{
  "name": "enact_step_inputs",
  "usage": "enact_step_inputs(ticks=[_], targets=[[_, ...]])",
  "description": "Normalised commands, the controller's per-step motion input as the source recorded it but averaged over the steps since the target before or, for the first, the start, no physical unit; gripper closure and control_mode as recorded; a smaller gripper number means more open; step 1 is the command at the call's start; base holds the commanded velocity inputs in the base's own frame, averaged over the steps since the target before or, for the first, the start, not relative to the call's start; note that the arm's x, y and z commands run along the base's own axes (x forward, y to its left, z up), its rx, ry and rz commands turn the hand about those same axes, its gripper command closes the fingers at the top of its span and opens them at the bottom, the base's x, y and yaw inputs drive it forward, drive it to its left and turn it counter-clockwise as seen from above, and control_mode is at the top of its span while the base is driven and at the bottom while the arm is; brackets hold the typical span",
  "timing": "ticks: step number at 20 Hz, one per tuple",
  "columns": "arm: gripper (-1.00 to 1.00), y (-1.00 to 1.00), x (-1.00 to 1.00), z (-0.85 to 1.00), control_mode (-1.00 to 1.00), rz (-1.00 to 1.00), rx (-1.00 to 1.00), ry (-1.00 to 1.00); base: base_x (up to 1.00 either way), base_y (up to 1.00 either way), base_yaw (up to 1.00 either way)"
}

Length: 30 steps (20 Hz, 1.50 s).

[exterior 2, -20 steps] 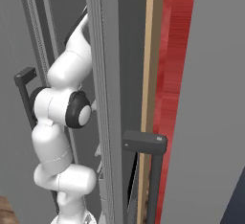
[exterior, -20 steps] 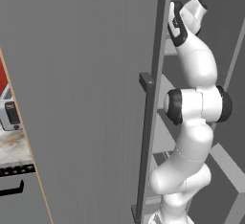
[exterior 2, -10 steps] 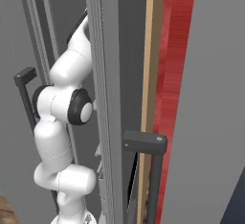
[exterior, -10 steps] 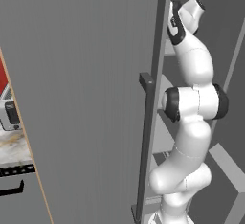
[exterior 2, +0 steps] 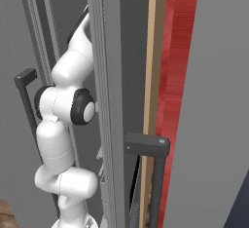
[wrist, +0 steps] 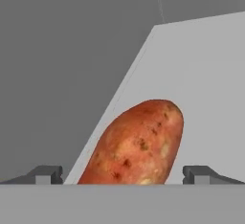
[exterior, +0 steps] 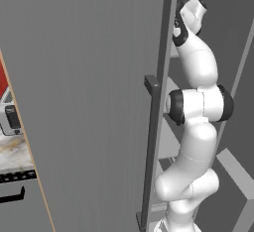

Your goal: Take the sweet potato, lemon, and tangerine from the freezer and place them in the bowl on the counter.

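Deep inside the freezer [exterior: 89,77] I reach, its tall plain grey door standing open across the left base view with the long vertical bar handle [exterior: 150,151] running down its near edge. From the right base view another door shows edge-on, a second dark handle [exterior 2: 154,173] low beside it, and a strip of tan wood and a red panel [exterior 2: 177,76] just past the door's edge. My white arm [exterior: 196,127] climbs from the floor of the cabinet, bends at its dark elbow joint and goes up into the upper part of the compartment between the door and the grey inner wall. Far off at the left edge of the left base view, a sliver of the marble counter [exterior: 14,151] peeks out beyond the door, with a small metal appliance [exterior: 10,119] standing on it.

Up close in the hand view, a pale grey shelf [wrist: 206,74] slants away from me. On it lies the sweet potato [wrist: 136,144], reddish-brown and flecked with dark spots, resting near the shelf's left edge and angled up to the right. My gripper [wrist: 123,174] brackets its near end, fingers [wrist: 45,174] spread wide to either side and clear of the skin, clamped on nothing.
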Motion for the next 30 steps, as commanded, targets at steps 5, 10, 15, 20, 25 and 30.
enact_step_inputs(ticks=[5,10,15,20,25,30], targets=[[-1.0,0.05,0.05,-0.12,-1.0,-0.01,0.01,0.0,0.0,0.0,0.0],[-1.0,0.0,0.15,-0.26,-1.0,-0.03,0.0,-0.02,0.0,0.0,0.0],[-1.0,0.0,0.13,-0.22,-1.0,-0.03,0.0,-0.02,0.0,0.0,0.0],[-1.0,0.0,0.03,-0.03,-1.0,0.0,0.0,0.0,0.0,0.0,0.0],[-1.0,0.0,0.0,-0.03,-1.0,0.0,0.0,0.0,0.0,0.0,0.0],[-1.0,0.0,0.0,-0.02,-1.0,0.0,0.0,0.0,0.0,0.0,0.0]])
